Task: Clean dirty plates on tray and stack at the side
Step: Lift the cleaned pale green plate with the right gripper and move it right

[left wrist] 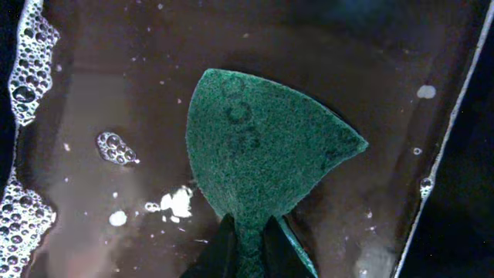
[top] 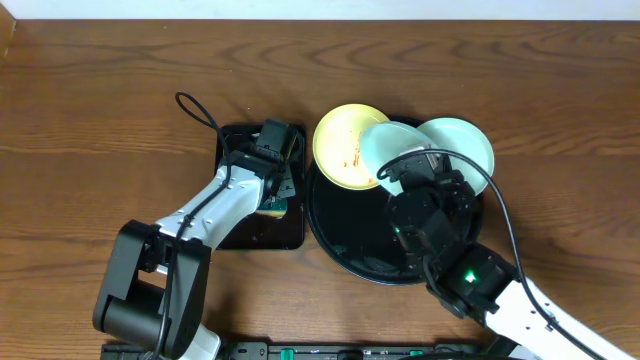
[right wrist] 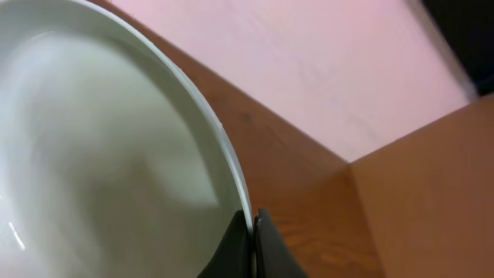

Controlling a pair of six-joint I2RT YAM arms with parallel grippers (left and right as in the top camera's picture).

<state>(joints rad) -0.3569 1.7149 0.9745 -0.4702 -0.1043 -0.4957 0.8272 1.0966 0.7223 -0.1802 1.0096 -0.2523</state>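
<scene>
Pad (left wrist: 262, 147), pinched in the closed left gripper (left wrist: 248, 235), sits in suds (left wrist: 23, 69); the right gripper (right wrist: 252, 232) clamps a plate (top: 398, 148) to its right.

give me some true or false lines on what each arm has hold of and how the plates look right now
1. The left gripper holds a green sponge. True.
2. The yellow plate is spotless. False: it has orange smears.
3. The right gripper is shut on the rim of a pale blue plate. True.
4. The sponge is nowhere near water. False: it is over the small rectangular tray, which holds soapy water.
</scene>
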